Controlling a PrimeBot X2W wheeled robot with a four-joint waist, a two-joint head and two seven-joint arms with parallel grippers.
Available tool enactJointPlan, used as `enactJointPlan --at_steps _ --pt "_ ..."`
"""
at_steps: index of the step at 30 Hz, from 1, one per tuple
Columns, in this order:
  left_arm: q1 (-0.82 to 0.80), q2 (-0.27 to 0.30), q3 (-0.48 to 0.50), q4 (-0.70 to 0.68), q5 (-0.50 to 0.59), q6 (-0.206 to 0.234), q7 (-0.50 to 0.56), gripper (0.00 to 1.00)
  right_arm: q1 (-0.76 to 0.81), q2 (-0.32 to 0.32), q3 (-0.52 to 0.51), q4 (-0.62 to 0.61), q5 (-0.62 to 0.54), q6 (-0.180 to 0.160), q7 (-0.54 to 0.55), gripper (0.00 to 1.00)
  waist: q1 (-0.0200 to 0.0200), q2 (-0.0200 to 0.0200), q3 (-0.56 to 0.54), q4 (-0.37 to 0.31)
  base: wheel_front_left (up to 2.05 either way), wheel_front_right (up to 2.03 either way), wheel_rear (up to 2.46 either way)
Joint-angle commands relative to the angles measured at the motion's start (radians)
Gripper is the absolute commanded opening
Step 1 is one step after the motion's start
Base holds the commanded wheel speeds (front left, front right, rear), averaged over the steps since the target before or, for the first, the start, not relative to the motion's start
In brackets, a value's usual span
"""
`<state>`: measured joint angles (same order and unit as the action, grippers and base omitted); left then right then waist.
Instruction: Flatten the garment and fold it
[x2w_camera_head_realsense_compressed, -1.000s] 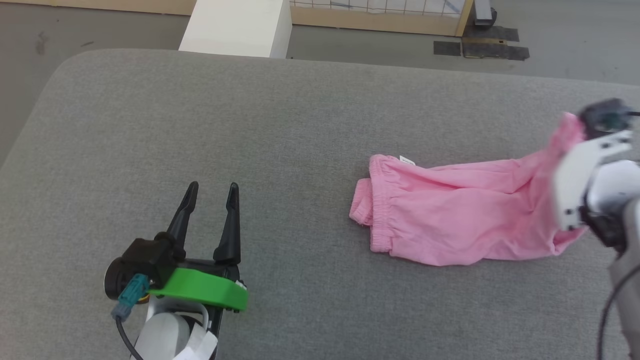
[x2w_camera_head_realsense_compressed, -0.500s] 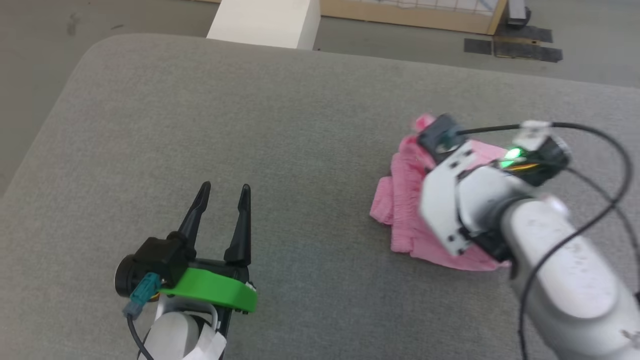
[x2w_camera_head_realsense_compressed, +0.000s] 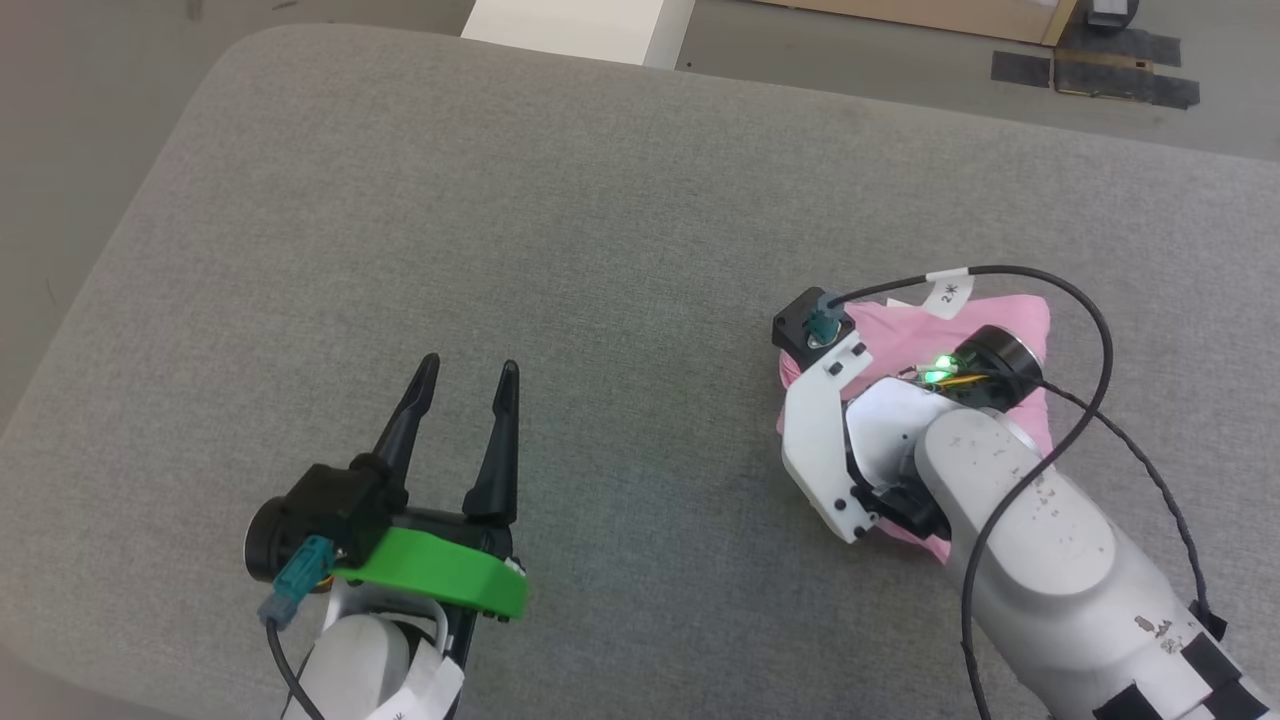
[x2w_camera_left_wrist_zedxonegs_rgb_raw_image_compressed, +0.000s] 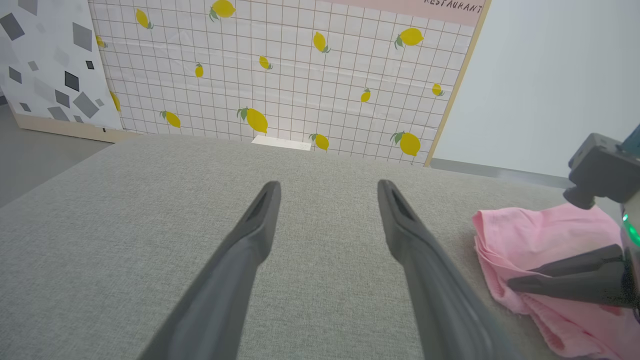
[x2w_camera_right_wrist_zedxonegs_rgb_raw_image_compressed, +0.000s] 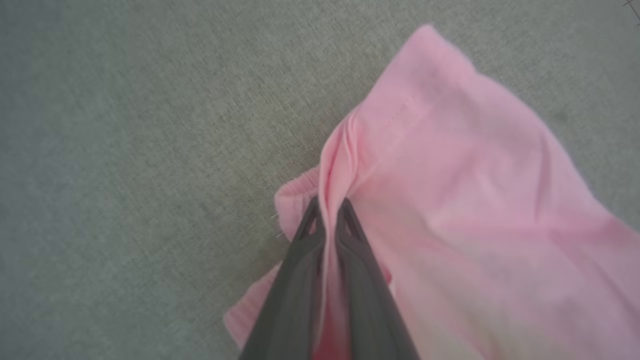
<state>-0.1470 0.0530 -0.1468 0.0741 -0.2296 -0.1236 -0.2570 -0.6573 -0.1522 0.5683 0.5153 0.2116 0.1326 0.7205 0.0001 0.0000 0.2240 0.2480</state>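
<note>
Over the left half of the grey cushion (x2w_camera_head_realsense_compressed: 600, 200), the left gripper (x2w_camera_head_realsense_compressed: 470, 362) hangs with jaws spread wide and empty. On the cushion's right half lies the garment (x2w_camera_head_realsense_compressed: 1012, 318), doubled over, with a thin ridge of it pinched in the closed right gripper (x2w_camera_right_wrist_zedxonegs_rgb_raw_image_compressed: 329, 202). Lifting away before releasing would likely drag the top layer and undo the fold. The right wrist view shows that pinch; in the head view the white wrist covers it.

Light-pink garment (x2w_camera_right_wrist_zedxonegs_rgb_raw_image_compressed: 450, 165): thin, soft, doubled over in layers, lying on grey surface (x2w_camera_right_wrist_zedxonegs_rgb_raw_image_compressed: 125, 125), one fold raised.
</note>
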Motion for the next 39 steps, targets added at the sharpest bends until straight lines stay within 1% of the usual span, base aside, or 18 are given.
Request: enactJointPlan --at_steps 1,4,6,9,15,20,26,33,39 --pt "-0.013 -0.003 0.0 0.001 -0.006 -0.007 -0.005 1.0 -0.012 0.007 -0.005 0.017 0.019 -0.002 -0.018 1.0 -0.0001 0.0 -0.002 -0.002 0.0 0.0 0.0" --pt "-0.006 -0.003 0.006 0.003 -0.004 -0.007 -0.005 1.0 -0.015 0.018 -0.025 0.02 0.048 -0.002 -0.066 1.0 -0.0001 0.0 -0.013 -0.012 0.0 0.0 0.0" --pt "-0.001 -0.003 0.011 0.004 -0.003 -0.007 -0.005 1.0 -0.012 0.025 -0.053 0.002 0.074 -0.002 -0.121 1.0 -0.0001 0.0 -0.027 -0.023 0.0 0.0 0.0" --pt "0.01 -0.003 0.026 0.003 -0.003 -0.007 -0.005 1.0 0.002 0.033 -0.115 -0.055 0.09 -0.002 -0.231 1.0 -0.0001 0.0 -0.048 -0.048 0.0 0.0 0.0" --pt "0.038 -0.003 0.058 0.002 -0.002 -0.006 -0.005 1.0 0.093 0.042 -0.253 -0.223 0.071 -0.002 -0.452 1.0 -0.0001 0.0 -0.099 -0.109 0.0 0.0 0.0" --pt "0.061 -0.003 0.079 -0.001 0.003 -0.005 -0.005 1.0 0.234 0.05 -0.377 -0.37 0.048 -0.002 -0.613 1.0 -0.0001 0.0 -0.135 -0.158 0.0 0.0 0.0" --pt "0.091 -0.003 0.106 -0.005 0.011 -0.005 -0.005 1.0 0.409 0.053 -0.499 -0.478 -0.003 -0.002 -0.736 1.0 -0.0001 0.0 -0.167 -0.212 0.0 0.0 0.0" --pt "0.12 -0.003 0.117 -0.009 0.017 -0.005 -0.005 1.0 0.572 0.072 -0.579 -0.522 -0.081 -0.002 -0.837 1.0 -0.0001 0.0 -0.191 -0.237 0.0 0.0 0.0" --pt "0.134 -0.003 0.116 -0.004 0.019 -0.006 -0.005 1.0 0.675 0.094 -0.631 -0.531 -0.1 -0.002 -0.897 1.0 -0.0001 0.0 -0.203 -0.242 0.0 0.0 0.0"
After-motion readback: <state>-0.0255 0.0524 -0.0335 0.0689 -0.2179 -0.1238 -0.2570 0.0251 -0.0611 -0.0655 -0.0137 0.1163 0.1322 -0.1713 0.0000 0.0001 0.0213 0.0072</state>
